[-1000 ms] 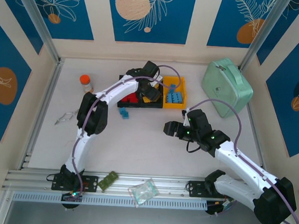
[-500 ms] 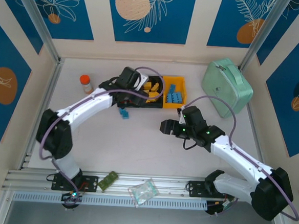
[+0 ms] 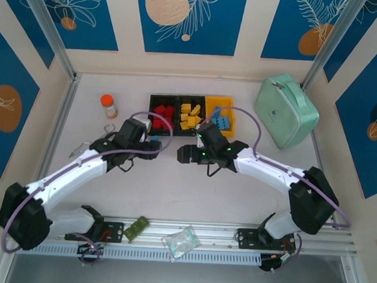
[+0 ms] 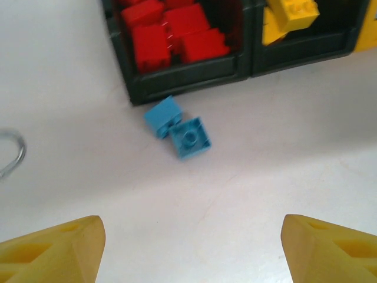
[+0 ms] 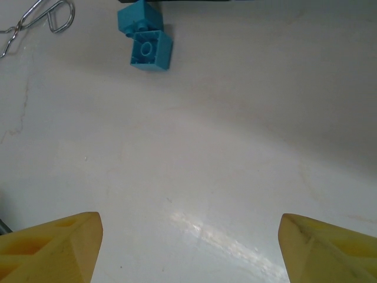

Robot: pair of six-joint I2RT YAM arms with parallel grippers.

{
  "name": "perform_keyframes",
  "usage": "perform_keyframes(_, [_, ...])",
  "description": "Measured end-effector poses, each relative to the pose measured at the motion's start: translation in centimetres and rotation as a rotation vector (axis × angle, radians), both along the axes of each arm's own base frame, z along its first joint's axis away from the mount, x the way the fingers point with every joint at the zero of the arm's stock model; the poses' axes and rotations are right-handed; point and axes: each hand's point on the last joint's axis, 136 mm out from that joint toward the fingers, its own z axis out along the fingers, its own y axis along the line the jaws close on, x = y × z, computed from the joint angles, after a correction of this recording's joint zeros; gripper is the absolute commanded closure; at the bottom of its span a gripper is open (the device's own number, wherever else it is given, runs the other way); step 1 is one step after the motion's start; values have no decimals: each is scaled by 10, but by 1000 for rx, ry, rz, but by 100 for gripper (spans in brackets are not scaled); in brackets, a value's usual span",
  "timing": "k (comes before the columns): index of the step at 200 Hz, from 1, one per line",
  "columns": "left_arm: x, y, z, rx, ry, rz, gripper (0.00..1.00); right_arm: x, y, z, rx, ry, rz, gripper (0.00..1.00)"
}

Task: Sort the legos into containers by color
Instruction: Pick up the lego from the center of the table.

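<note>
Three bins stand in a row at the back: a black bin (image 3: 153,116) with red legos (image 4: 171,32), a black bin (image 3: 181,106) with yellow legos (image 4: 291,15), and a yellow-orange bin (image 3: 221,103) with light blue legos (image 3: 221,122). Two light blue legos (image 4: 177,127) lie loose on the table just in front of the red bin, also in the right wrist view (image 5: 145,36). My left gripper (image 3: 148,145) is open and empty just short of them (image 4: 191,236). From the right, my right gripper (image 3: 185,153) points at them, open and empty (image 5: 189,227).
An orange-capped bottle (image 3: 107,105) stands left of the bins. A mint-green case (image 3: 285,109) sits at the back right. A metal clip (image 3: 81,149) lies at the left. A green circuit board (image 3: 136,228) and a plastic bag (image 3: 180,242) rest on the front rail.
My left arm has pulled back from over the bins toward the near left, uncovering them. My right gripper has moved left and further away, closer to the loose blue legos.
</note>
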Motion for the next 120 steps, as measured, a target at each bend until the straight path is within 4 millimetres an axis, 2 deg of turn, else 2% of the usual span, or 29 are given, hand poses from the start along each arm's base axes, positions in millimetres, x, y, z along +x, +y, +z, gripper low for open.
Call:
perform_keyframes(28, [-21, 29, -4, -34, 27, 127, 16, 13, 30, -8, -27, -16, 39, 22])
perform_keyframes(58, [-44, 55, -5, -96, 45, 251, 13, 28, 60, -27, -67, -12, 57, 22])
perform_keyframes(81, [-57, 66, -5, -152, 58, 310, 13, 41, 79, -43, -107, -8, 56, 22])
perform_keyframes(120, [-67, 68, -7, -216, 93, 349, 13, 62, 101, -63, -187, -15, 36, 25])
